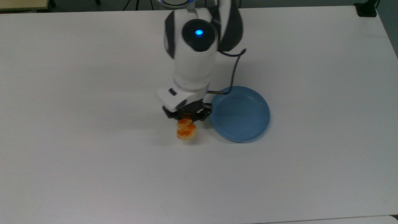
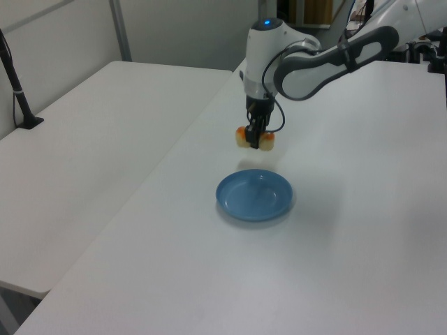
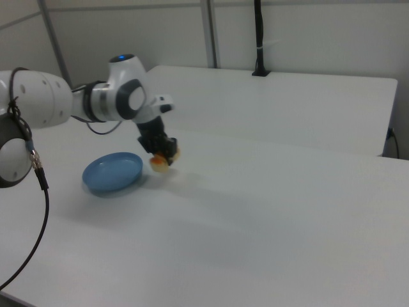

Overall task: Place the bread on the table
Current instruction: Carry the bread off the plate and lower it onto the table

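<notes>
The bread (image 1: 186, 131) (image 2: 254, 137) (image 3: 161, 162), a small tan bun with orange patches, hangs in the air above the white table (image 1: 93, 161) (image 2: 363, 265) (image 3: 287, 211). My gripper (image 1: 186, 117) (image 2: 255, 132) (image 3: 160, 151) is shut on it, holding it across its middle. In the top view the bread is just left of the blue plate (image 1: 239, 114). The left view shows it raised well above the table, beyond the plate (image 2: 254, 196).
The blue plate (image 3: 112, 173) lies bare on the table. A second white table (image 2: 77, 146) (image 3: 287, 96) stands alongside. A black post (image 2: 17, 91) (image 3: 259, 38) rises from that other table. A black cable (image 3: 38, 192) hangs at the right view's left.
</notes>
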